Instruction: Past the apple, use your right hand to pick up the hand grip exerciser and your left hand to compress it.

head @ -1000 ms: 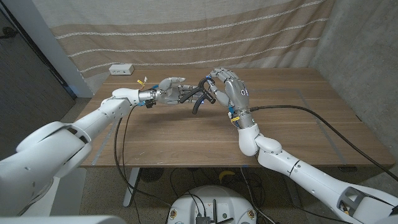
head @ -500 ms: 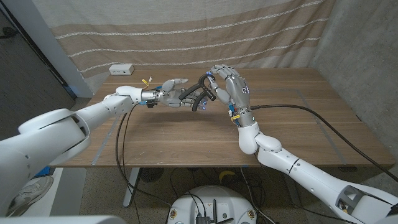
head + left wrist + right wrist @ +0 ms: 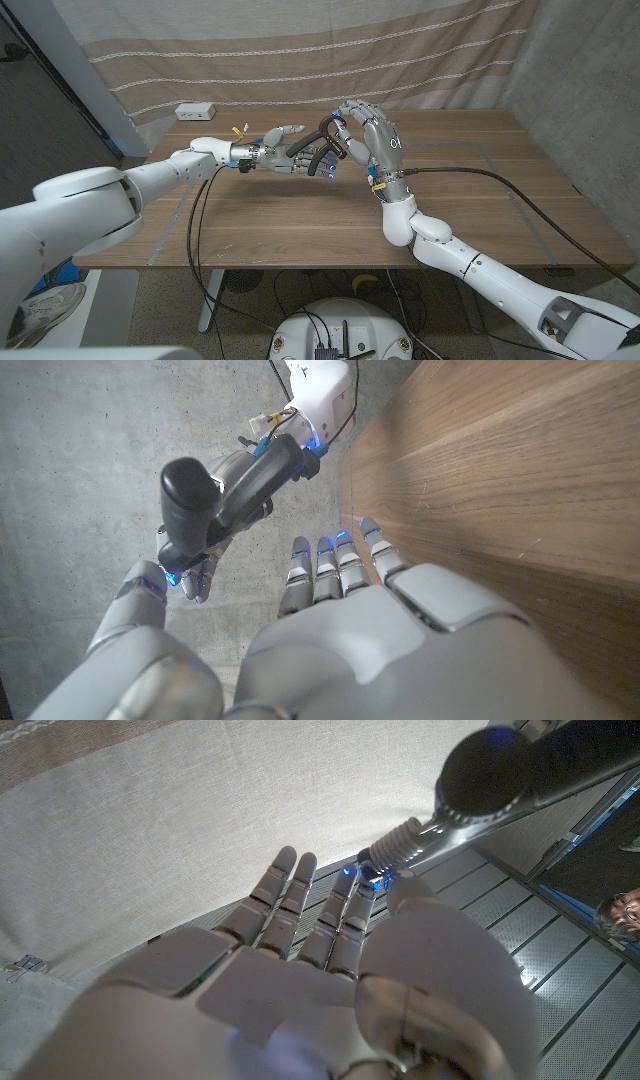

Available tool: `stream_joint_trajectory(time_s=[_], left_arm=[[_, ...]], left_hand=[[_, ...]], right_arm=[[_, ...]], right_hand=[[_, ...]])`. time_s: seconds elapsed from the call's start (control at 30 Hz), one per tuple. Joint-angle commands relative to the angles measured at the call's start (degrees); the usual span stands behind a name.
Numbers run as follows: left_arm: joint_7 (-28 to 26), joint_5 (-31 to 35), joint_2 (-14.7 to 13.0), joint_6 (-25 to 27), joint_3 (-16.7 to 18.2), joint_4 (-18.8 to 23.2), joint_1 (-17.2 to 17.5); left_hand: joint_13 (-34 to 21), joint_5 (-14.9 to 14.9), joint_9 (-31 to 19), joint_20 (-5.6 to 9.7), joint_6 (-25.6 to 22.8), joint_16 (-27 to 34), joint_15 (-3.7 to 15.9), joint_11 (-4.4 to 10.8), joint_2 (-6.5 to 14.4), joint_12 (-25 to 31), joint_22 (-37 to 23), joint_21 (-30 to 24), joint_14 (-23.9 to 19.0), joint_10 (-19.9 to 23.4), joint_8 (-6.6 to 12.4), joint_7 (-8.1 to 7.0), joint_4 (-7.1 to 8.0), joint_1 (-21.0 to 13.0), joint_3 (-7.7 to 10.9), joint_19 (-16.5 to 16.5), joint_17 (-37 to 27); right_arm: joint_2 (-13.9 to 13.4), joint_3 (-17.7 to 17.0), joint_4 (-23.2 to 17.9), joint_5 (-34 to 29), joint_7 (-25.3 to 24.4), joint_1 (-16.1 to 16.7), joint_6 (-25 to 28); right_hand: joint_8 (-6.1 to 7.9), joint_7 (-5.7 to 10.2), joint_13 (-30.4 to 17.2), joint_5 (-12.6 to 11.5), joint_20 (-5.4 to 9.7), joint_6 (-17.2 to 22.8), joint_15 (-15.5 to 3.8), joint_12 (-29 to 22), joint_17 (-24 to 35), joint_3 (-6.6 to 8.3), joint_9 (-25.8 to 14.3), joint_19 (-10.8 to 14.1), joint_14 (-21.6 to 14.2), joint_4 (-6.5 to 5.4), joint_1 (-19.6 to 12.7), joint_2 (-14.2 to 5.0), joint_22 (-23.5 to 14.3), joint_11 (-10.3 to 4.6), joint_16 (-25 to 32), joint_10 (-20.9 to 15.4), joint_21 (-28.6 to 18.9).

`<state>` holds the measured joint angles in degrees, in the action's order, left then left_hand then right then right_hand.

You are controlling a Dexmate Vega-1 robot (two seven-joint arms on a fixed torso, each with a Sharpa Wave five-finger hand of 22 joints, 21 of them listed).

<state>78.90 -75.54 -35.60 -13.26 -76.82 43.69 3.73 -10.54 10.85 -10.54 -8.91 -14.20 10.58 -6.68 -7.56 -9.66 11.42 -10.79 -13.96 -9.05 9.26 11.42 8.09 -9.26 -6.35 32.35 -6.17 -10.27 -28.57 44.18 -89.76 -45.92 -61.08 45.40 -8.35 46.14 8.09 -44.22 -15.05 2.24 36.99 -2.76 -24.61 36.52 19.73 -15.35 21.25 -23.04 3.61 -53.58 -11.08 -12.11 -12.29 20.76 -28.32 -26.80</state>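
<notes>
Closing in: left hand [image 3: 283,156] has advanced onto the hand grip exerciser [image 3: 322,152], fingers open beside its handle, not squeezing yet; right hand [image 3: 368,140] pinches it aloft.

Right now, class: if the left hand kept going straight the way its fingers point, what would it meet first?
Most likely the hand grip exerciser, held up by the right hand. The left hand points right at its handles; whether it already touches them is unclear.

Head view high over the table [image 3: 300,215]; wrist views close behind each robot hand.
</notes>
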Motion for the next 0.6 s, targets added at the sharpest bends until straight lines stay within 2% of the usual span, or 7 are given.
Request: stream_joint_trajectory(time_s=[0.03,0.13,0.23,0.5,0.6], left_arm=[[0.1,-6.0,1.3,-0.9,-7.1,-1.0,-2.9],[0.1,-6.9,1.8,-0.1,-7.8,-1.3,-3.1],[0.1,-7.2,1.9,-0.1,-8.1,-1.3,-3.2],[0.1,-8.1,1.6,-0.7,-8.3,-0.4,-3.1],[0.1,-8.6,1.6,-0.6,-7.2,-0.2,-2.4]], left_hand=[[-0.1,0.8,-0.2,-0.33,-1.4,-0.1,-0.03,-0.3,-1.0,-0.1,-0.1,0.2,0.6,-0.5,0.65,1.42,-0.19,-0.3,-0.93,0.0,-0.1],[-0.1,1.2,-0.3,-0.3,-2.8,-0.1,-0.27,-0.6,-1.3,-0.1,-0.1,0.4,0.9,-0.6,1.12,2.42,-0.28,-0.3,-1.76,-0.1,-0.2],[-0.1,1.9,-0.3,-0.51,-5.5,0.1,-0.55,-1.06,-1.4,0.3,-0.1,0.5,0.9,0.4,1.89,3.34,-0.13,0.2,-3.5,-0.3,-0.2],[-0.1,2.2,-0.4,-0.93,-5.7,0.3,-0.76,-0.92,-1.3,0.3,-0.1,0.5,0.6,0.6,1.77,3.64,-0.1,0.3,-4.41,-0.7,-0.2],[-0.1,2.4,-0.4,-1.01,-4.7,0.3,-0.81,-1.02,-1.3,0.2,-0.1,0.6,0.5,0.4,1.28,3.16,-0.18,0.1,-4.81,-0.7,-0.1]], right_arm=[[0.7,-0.4,0.7,0.7,-0.2,-0.1,0.0],[1.1,-0.5,1.3,1.0,-0.6,-0.4,0.1],[1.2,-0.6,1.6,1.2,-0.8,-0.6,0.1],[1.4,-0.7,2.6,1.9,-0.5,-1.0,0.5],[1.6,-1.1,3.1,2.5,-1.3,-1.1,0.4]], right_hand=[[2.15,-0.04,-0.3,-0.1,5.94,0.1,-10.31,-0.3,0.3,5.65,-26.8,-0.1,0.3,-5.72,0.6,-0.13,-0.2,-0.14,-0.2,0.1,-0.6],[2.22,-0.05,-0.4,-0.1,5.87,-0.1,-10.29,-0.4,0.4,5.68,-26.9,-0.1,0.4,-5.78,0.7,-0.12,-0.2,-0.15,-0.3,0.1,-0.7],[2.24,-0.06,-0.5,-0.1,5.89,0.0,-10.34,-0.4,0.5,5.73,-26.8,-0.2,0.4,-5.76,0.7,-0.13,-0.2,-0.15,-0.4,0.1,-0.7],[2.31,0.06,-0.9,0.0,5.85,-0.3,-10.34,-0.4,1.0,5.82,-26.7,-0.4,0.4,-5.85,0.9,-0.17,-0.2,-0.15,-0.5,0.3,-0.9],[2.26,-0.05,-1.0,0.0,5.87,-0.5,-10.35,-0.4,1.1,5.86,-26.7,-0.4,0.4,-5.82,0.9,-0.16,-0.2,-0.15,-0.5,0.4,-1.0]])
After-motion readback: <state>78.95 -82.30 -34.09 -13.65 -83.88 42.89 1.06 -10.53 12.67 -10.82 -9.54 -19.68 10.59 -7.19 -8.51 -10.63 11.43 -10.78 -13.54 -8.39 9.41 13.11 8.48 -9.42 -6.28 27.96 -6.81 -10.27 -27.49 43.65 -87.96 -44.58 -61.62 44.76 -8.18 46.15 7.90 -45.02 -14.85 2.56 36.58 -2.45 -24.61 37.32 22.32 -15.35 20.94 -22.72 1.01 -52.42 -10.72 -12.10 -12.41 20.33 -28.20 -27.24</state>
